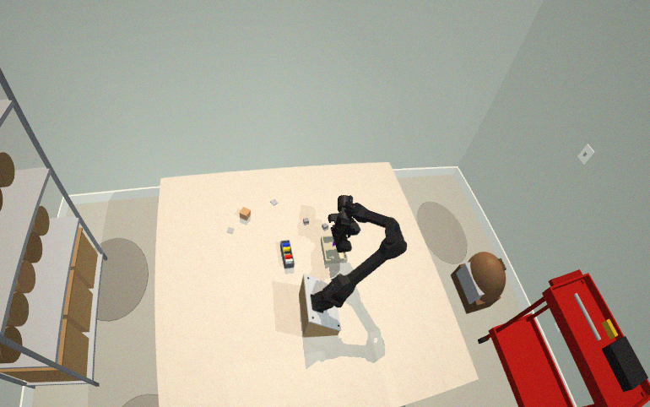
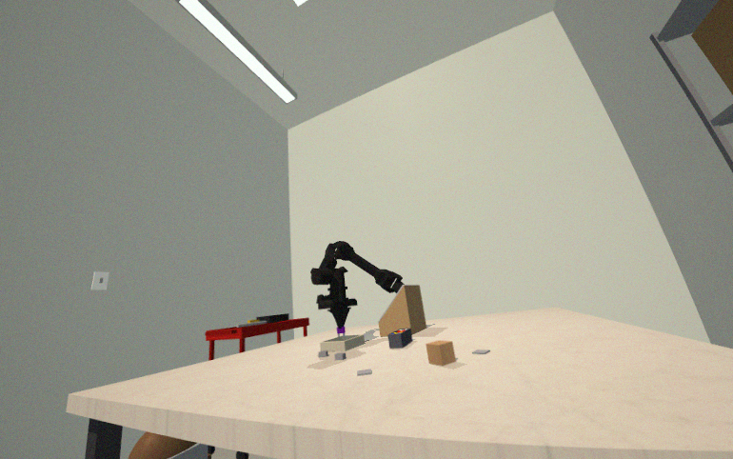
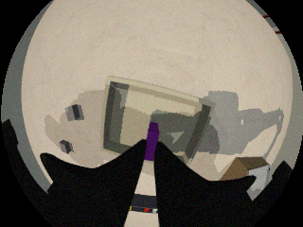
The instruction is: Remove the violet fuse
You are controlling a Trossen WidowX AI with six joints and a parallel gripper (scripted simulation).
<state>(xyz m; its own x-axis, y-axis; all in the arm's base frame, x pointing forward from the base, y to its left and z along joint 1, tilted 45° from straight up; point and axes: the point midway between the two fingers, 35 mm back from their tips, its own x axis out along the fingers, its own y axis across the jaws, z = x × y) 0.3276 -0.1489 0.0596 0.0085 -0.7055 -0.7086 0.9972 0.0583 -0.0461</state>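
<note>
The violet fuse (image 1: 334, 243) (image 2: 341, 330) (image 3: 151, 143) is upright between the fingertips of my gripper (image 2: 341, 326) (image 3: 151, 144), which is shut on it. The beige tray (image 1: 335, 262) (image 2: 341, 345) (image 3: 114, 115) lies below. The fuse hangs over the tray, its lower end near rim height in the exterior view. In the top view the arm hides part of the tray and most of the gripper. The dark fuse block (image 1: 287, 253) (image 2: 399, 340) (image 3: 142, 200) stands apart from the tray, with blue, yellow, red and white fuses in it.
Two small grey cubes (image 1: 306, 221) (image 1: 325, 226) (image 2: 339, 356) (image 3: 75, 113) lie beside the tray. A wooden cube (image 1: 245, 214) (image 2: 441, 352) and flat grey pieces (image 1: 273, 202) (image 1: 230, 230) (image 2: 364, 372) (image 2: 481, 351) lie farther off. The arm's wedge-shaped base (image 2: 416, 309) (image 3: 234, 170) stands near the tray.
</note>
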